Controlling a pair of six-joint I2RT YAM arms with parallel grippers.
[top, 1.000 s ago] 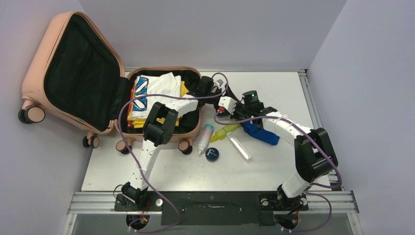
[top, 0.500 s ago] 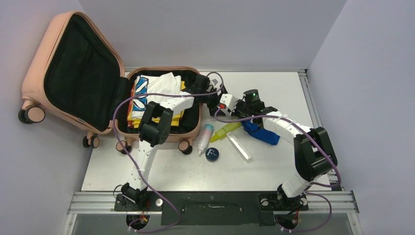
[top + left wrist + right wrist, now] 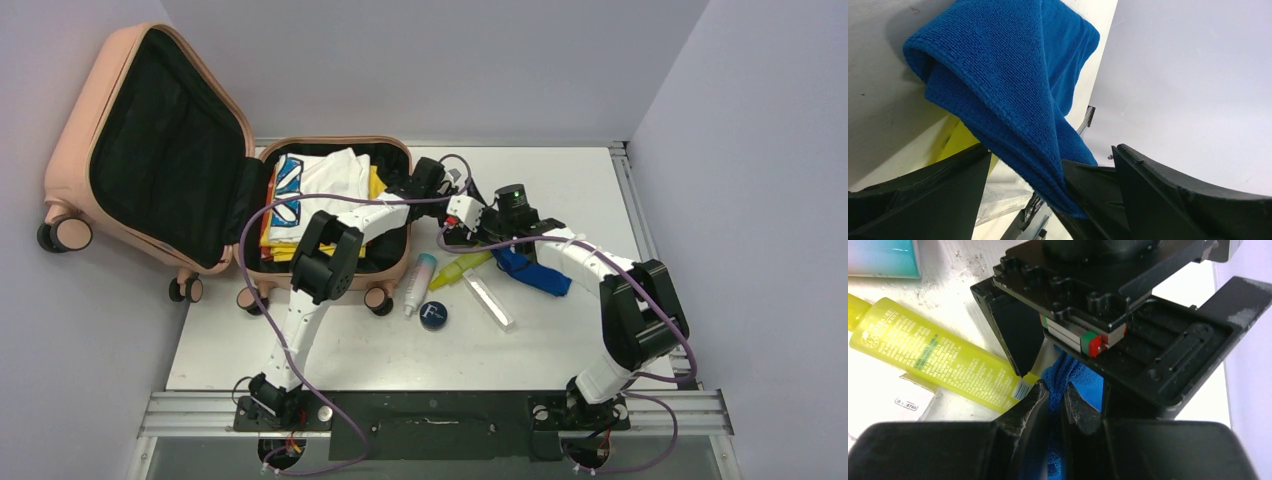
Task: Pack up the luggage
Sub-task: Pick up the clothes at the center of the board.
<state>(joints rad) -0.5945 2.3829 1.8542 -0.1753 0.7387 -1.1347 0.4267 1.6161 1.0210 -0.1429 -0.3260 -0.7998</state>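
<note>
The salmon-pink luggage (image 3: 80,110) lies open, its lid leaning on the left wall and its base (image 3: 400,150) holding folded clothes (image 3: 320,185). My right gripper (image 3: 1055,390) (image 3: 488,240) is shut on a pinched fold of a blue cloth (image 3: 1075,377) (image 3: 532,272) just right of the case. My left gripper (image 3: 1053,170) (image 3: 468,226) stands open close against it, its fingers (image 3: 928,195) straddling the raised blue cloth (image 3: 1003,80) without touching it. The rest of the cloth lies on the table.
A yellow tube (image 3: 462,268) (image 3: 933,357), a teal-and-white bottle (image 3: 420,283), a round dark tin (image 3: 433,315) and a clear oblong case (image 3: 490,298) lie on the white table (image 3: 560,180) between the luggage and the cloth. Walls close in on the left, back and right.
The left arm swayed slightly to the left and came back to the cloth. The right gripper has kept its hold on the blue cloth in the same place.
</note>
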